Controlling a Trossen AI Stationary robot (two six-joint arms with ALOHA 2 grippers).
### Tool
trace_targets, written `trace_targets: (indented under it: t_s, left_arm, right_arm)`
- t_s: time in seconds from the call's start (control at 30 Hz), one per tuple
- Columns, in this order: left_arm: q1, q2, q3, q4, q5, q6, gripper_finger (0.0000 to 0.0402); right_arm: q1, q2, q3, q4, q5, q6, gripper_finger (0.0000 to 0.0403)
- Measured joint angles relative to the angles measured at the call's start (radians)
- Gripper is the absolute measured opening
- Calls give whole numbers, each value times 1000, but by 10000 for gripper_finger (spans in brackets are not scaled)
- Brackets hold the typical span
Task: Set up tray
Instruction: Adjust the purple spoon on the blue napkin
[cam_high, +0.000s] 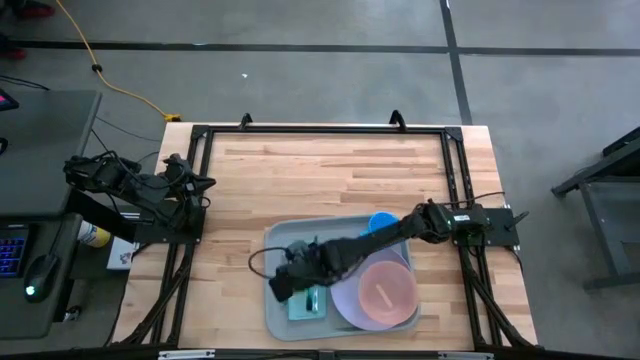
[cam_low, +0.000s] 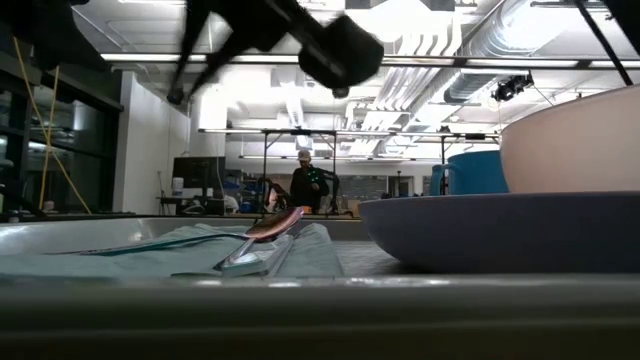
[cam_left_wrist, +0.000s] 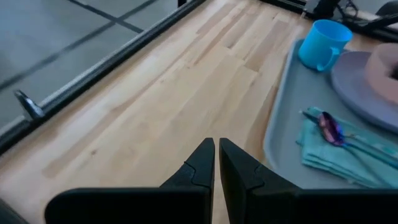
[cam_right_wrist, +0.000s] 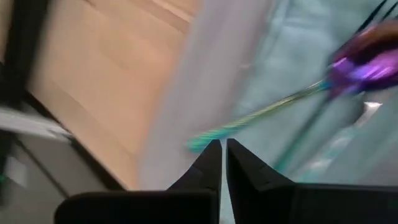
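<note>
The pale grey-green tray (cam_high: 280, 240) lies on the wooden table at the near middle. On it stand a blue cup (cam_high: 382, 222) and a lavender plate (cam_high: 350, 300) that carries a pink bowl (cam_high: 387, 290). A teal napkin (cam_high: 308, 303) lies on the tray's left part, with an iridescent spoon (cam_right_wrist: 367, 65) resting on it. My right gripper (cam_high: 280, 287) hangs shut above the tray's left edge beside the napkin, holding nothing. My left gripper (cam_high: 205, 185) waits slightly open at the table's left edge, well clear of the tray.
Bare wood (cam_high: 330, 170) stretches from the tray to the table's far edge and to its left. A black frame rail (cam_high: 320, 128) runs around the table. In the low view a person (cam_low: 305, 185) stands far back in the room.
</note>
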Motion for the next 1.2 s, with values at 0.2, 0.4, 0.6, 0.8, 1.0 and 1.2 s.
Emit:
trace_targets:
  t_s: [0.2, 0.4, 0.6, 0.8, 1.0, 1.2]
  left_arm:
    - [0, 0, 0, -3, -10, 103, 56]
    - [0, 0, 0, -1, 7, 185, 56]
    - [0, 0, 0, 5, 17, 229, 56]
    - [0, -2, 0, 5, 95, 263, 56]
    - [0, -2, 0, 5, 124, 287, 56]
    - [0, -2, 0, 5, 128, 319, 56]
  right_arm:
    - [53, 17, 0, 123, 161, 317, 0]
    - [37, 67, 0, 86, 68, 429, 0]
    - [-7, 90, -1, 81, 46, 434, 1]
    - [-40, 90, 0, 84, 26, 407, 33]
    - [-47, 91, 0, 51, -1, 433, 98]
    - [-49, 91, 0, -57, -68, 494, 129]
